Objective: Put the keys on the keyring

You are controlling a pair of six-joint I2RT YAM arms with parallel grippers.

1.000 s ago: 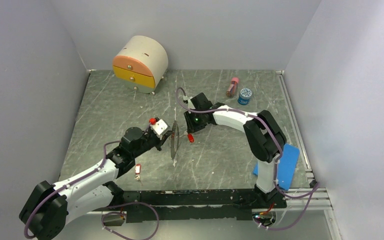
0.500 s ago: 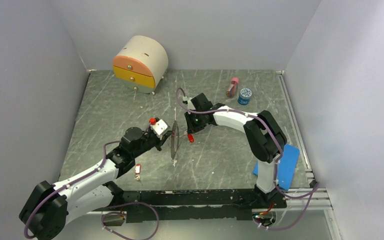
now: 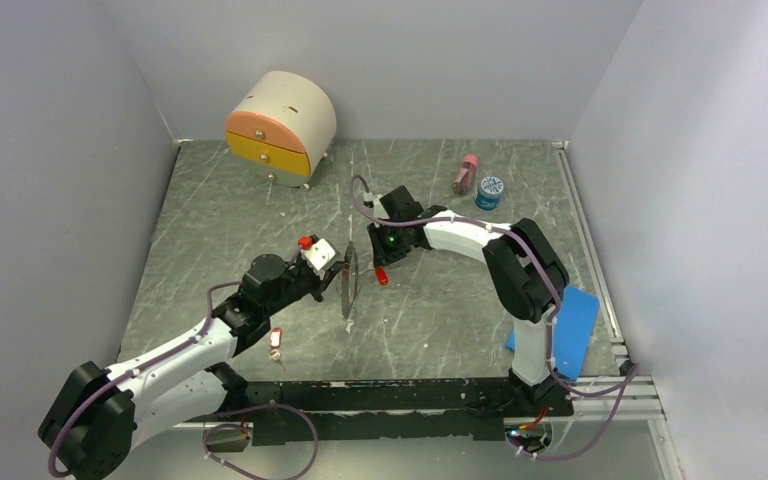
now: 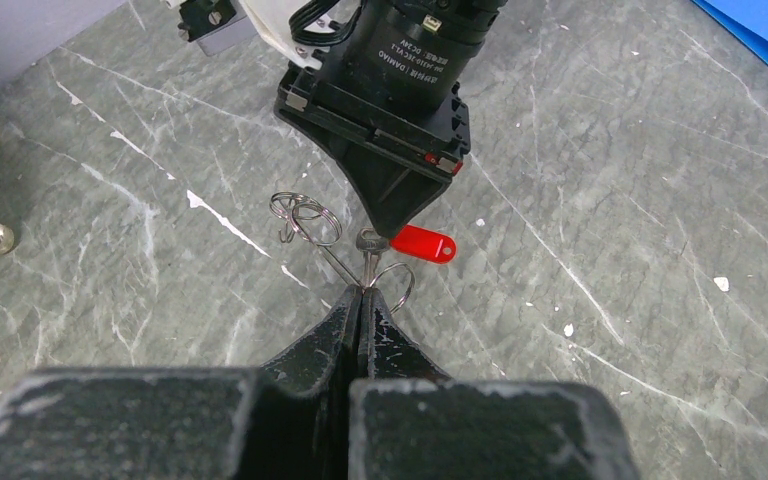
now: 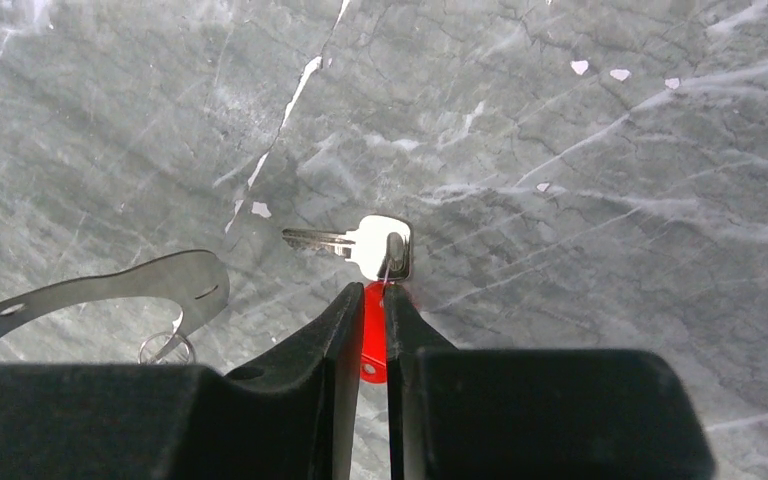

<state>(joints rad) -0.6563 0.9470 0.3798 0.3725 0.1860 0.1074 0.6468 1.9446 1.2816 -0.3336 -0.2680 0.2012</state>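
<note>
Pinching hard, the left gripper (image 4: 360, 296) has its fingers (image 4: 328, 330) pressed together on the thin wire of the keyring (image 3: 348, 284). No gap shows between them. From the overhead view the hoop stands on edge at the middle of the grey marbled table (image 3: 440, 310), just in front of the left arm's wrist. A cluster of small split rings (image 4: 305, 217) sits on the wire a little way beyond the fingertips.

Across from it comes the right gripper (image 5: 372, 292), fingers (image 5: 328, 335) drawn narrow and still closing on the red tag (image 4: 422, 243) of a red-tagged key (image 5: 380, 247). The silver head pokes out past the fingertips, and the blade points away to the left in the right wrist view, toward the curved end of the keyring's band. In the left wrist view the key's tip is right at the wire where the left fingers grip. I cannot tell whether it touches or has gone through.

The second key (image 3: 276, 342), with its own red tag, lies flat on the table beside the left forearm, well apart from the hoop.

At the back stand a round-topped drawer box (image 3: 280, 125), a pink bottle (image 3: 465, 175) and a blue-lidded jar (image 3: 489, 190). A blue pad (image 3: 575, 325) lies by the right arm's base.
</note>
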